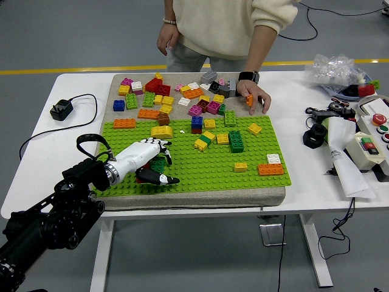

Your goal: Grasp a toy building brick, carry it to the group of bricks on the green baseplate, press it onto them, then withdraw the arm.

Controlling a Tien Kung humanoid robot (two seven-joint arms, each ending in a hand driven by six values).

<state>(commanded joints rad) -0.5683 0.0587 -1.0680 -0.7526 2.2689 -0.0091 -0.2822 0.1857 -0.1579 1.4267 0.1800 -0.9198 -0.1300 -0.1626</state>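
Green brick [158, 164] sits on green baseplate [206, 167], near its 8 o'clock corner, partly hidden under left hand [148, 163]. Hand low over plate, fingers loosely spread above brick, thumb stretched toward 3 o'clock; nothing gripped. Yellow brick [161, 131] at 12 o'clock from hand, apart from it. Loose brick pile [176, 94] on mat beyond plate. Person's hand [254, 98] rests at pile's 3 o'clock end, holding small orange brick [249, 100].

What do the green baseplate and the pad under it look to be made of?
Green baseplate: looks like rigid moulded plastic, with even rows of studs and a slight sheen. Pad beneath: likely felt or foam, matte beige-grey with a soft, thick rounded edge; which one I cannot tell.
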